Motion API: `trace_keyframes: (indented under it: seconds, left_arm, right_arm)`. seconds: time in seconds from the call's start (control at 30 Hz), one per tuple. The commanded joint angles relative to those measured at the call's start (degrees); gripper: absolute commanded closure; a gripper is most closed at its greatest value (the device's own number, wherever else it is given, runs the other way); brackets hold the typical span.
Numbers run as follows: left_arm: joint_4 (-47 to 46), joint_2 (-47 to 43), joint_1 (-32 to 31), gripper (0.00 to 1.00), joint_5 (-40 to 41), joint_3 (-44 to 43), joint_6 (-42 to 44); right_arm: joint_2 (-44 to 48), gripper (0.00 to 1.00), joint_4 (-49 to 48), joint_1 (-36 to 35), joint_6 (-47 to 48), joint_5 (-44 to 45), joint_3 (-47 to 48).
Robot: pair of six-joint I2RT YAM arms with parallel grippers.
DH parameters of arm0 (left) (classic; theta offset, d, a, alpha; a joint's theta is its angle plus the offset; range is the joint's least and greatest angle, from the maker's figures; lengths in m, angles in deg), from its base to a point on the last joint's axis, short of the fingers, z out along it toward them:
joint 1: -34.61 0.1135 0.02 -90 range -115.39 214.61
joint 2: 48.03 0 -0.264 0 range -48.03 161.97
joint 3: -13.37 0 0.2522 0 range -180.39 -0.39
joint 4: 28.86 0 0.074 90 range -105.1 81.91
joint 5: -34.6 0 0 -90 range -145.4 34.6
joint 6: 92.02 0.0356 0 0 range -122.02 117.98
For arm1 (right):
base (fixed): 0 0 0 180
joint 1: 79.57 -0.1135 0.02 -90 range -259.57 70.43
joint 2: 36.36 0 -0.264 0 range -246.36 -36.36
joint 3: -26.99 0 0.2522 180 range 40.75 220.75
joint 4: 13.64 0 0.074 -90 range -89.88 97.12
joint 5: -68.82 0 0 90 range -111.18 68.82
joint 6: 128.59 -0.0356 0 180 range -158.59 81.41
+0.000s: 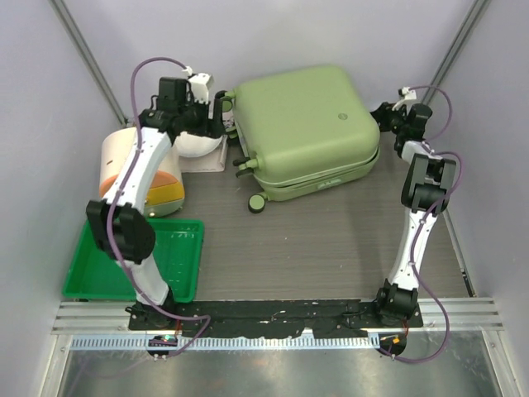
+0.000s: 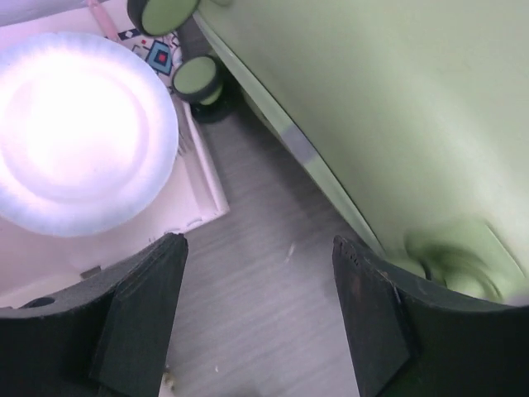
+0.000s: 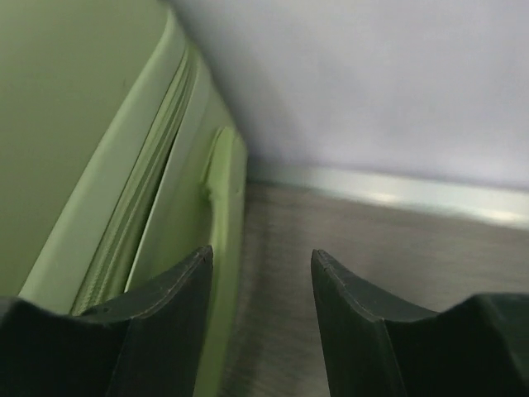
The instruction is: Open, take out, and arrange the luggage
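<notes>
The luggage (image 1: 306, 124) lies flat and closed at the far middle of the table (image 1: 331, 248), with its wheels toward the left arm. The left gripper (image 2: 258, 248) is released, with its jaws wide apart above bare table between the luggage shell and a white round dish (image 2: 83, 149), and it grasps nothing. The right gripper (image 3: 262, 256) is parted and empty too, just beside the right edge of the luggage.

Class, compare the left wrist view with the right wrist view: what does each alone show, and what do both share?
Left wrist only: a round white dish and two dark-rimmed green wheels. Right wrist only: a pale green side handle and a pale wall. Both: the large pale green hard-shell suitcase and the grey wood-grain table.
</notes>
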Motion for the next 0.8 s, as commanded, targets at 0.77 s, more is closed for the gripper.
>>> trace_keyframes:
  seconds: [0.77]
  left_arm:
    - [-6.15, 34.28, -16.29, 0.21, -11.41, -30.74, 12.14]
  right_arm:
    - [56.06, 0.51, 28.42, 0.15, 23.32, -17.06, -59.59]
